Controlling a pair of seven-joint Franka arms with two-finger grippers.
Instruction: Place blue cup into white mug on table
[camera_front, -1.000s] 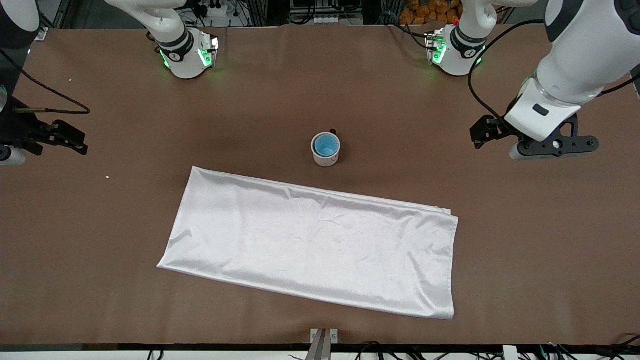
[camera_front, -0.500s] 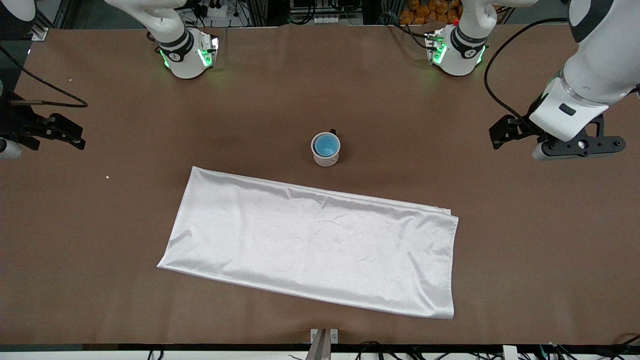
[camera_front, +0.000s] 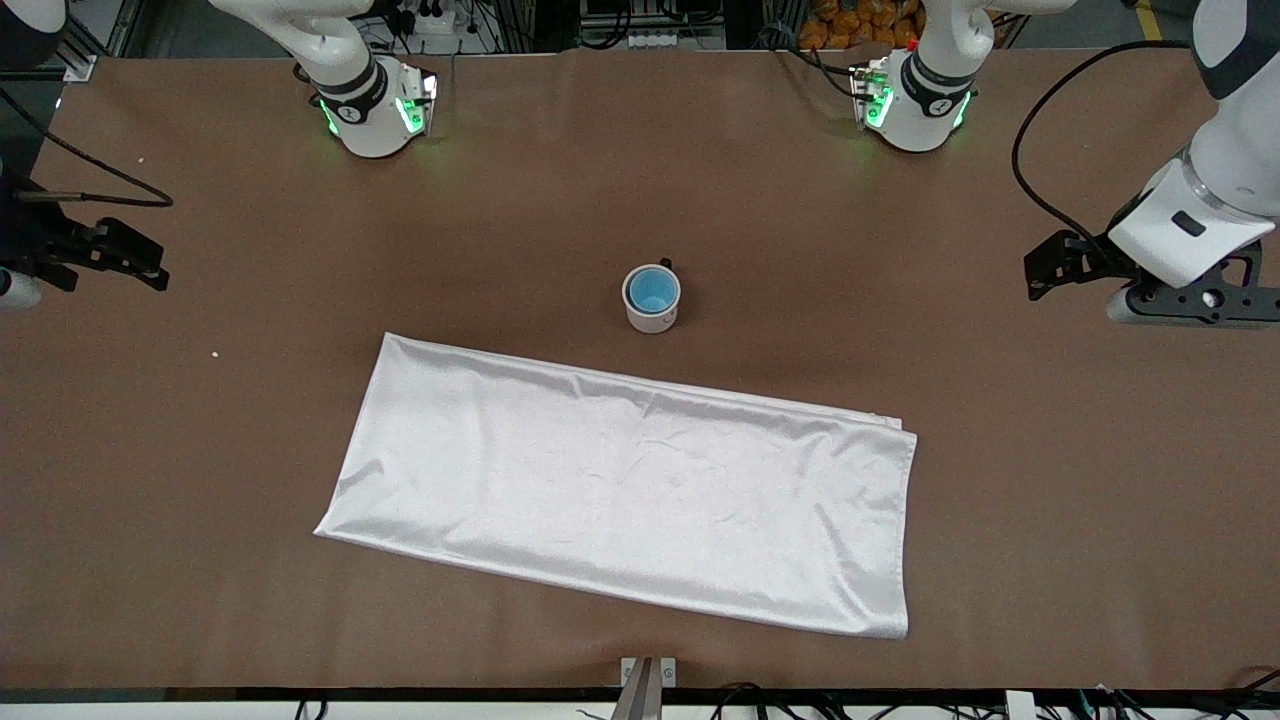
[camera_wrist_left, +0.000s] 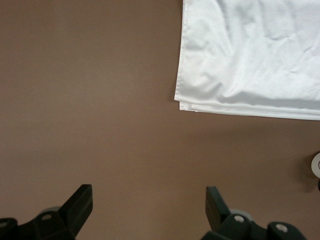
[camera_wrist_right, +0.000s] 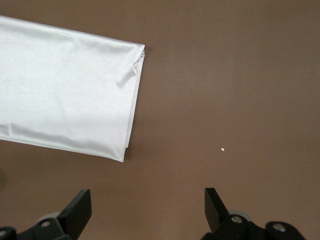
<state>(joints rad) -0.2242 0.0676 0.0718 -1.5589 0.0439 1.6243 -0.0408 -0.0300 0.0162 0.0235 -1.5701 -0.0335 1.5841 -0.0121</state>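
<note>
Since a second ago we see the left gripper (camera_wrist_left: 148, 206) drift out toward its own table (camera_front: 1050, 520) edge, and the right gripper (camera_wrist_right: 147, 206) edge outward too; both hang over bare brown surface, fingers spread wide, holding nothing; wide open room lies around each. Mid-table, the blue cup (camera_front: 652, 291) sits nested inside the white mug (camera_front: 652, 315), its bright rim just within the cream wall, upright; the white cloth (camera_front: 630, 495) lies nearer the front camera, close to the mug.
</note>
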